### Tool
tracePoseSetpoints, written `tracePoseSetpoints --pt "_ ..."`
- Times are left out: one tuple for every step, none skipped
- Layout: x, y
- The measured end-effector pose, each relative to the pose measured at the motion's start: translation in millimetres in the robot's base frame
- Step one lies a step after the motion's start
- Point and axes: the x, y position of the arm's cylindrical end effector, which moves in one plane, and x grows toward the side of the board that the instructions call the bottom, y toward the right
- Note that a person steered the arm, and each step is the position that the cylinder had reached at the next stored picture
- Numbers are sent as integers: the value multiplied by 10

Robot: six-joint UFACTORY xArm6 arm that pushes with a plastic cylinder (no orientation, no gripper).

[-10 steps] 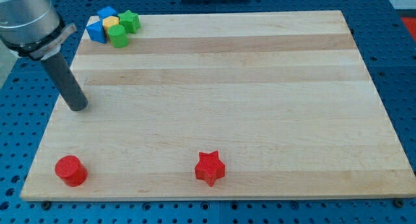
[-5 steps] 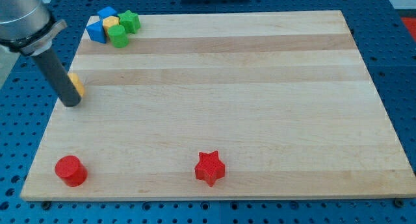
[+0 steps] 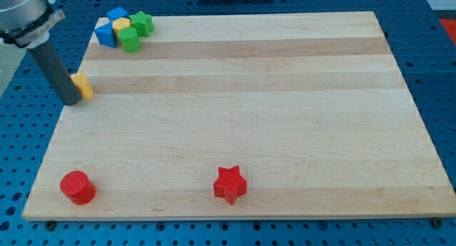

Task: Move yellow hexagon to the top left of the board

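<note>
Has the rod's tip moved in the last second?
Yes. My tip has slid toward the view's left and slightly up, from inside the board to its left edge, uncovering a yellow block.

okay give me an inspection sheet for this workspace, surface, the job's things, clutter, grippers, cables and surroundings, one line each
Surface: wooden board, light planks, lying flat.
Job's things: yellow hexagon at the board's left edge, partly hidden by my rod, below the top-left cluster.
Clutter: blue blocks, a yellow block, green cylinder and green star clustered top left; red cylinder bottom left; red star bottom centre.
Grippers: none; my tip touches the hexagon's left side.
Cables: nothing seen.
Surroundings: blue perforated table.
</note>
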Motion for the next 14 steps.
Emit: tracePoseSetpoints --pt "-187 2" --pt "-296 23" --pt "-393 120" --pt "-558 240" --pt "-768 299" --pt "-921 302" --pt "-1082 302" --pt "-1130 302" --pt "-1040 307" --pt "-851 450" --pt "-814 616" --pt "-855 616" --pt "-957 616" --pt "-1053 616"
